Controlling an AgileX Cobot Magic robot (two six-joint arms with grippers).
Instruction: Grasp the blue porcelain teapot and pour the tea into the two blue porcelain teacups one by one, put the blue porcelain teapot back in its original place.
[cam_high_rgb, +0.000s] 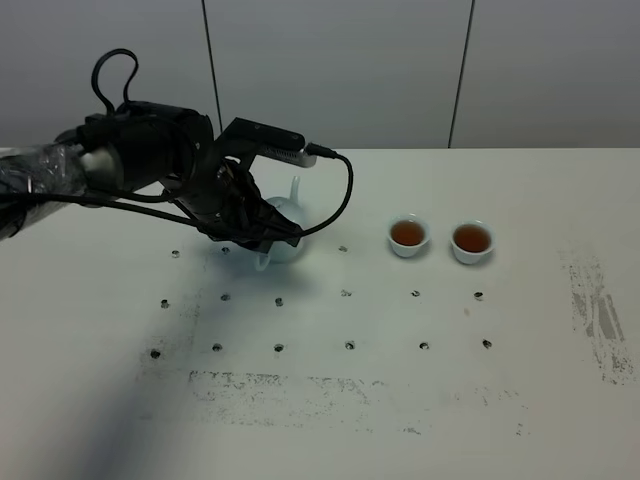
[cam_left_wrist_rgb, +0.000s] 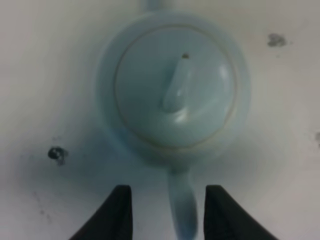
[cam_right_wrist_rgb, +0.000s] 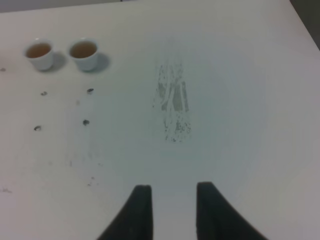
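**Teapot standing, both cups filled**

Toward the back left of the counter (cam_high_rgb: 420, 400), the blue teapot (cam_high_rgb: 283, 238) stands upright on the white surface, lid on, its thin spout pointing at the far edge. The left arm hangs over it. From the left wrist view the left end effector (cam_left_wrist_rgb: 165, 210) has its two dark fingers (cam_left_wrist_rgb: 117, 212) partly open, one on each side of the loop handle (cam_left_wrist_rgb: 183, 207), with a clear gap between each finger and the handle, so nothing is gripped. The lid knob (cam_left_wrist_rgb: 176, 90) sits in the middle of the round lid.

Well to the right of the teapot, nearer the back edge than the front, the two blue teacups (cam_high_rgb: 408, 236) stand side by side, near each other but apart. Each holds brown tea. The right-hand cup (cam_high_rgb: 471, 242) is slightly closer to the front edge than its partner.

Over the right part of the counter the right end effector (cam_right_wrist_rgb: 171, 210) holds nothing. Its fingers look narrow and drawn in, above bare surface near a scuffed grey patch (cam_right_wrist_rgb: 173, 107). Small dark holes (cam_high_rgb: 345, 293) dot the counter in rows.
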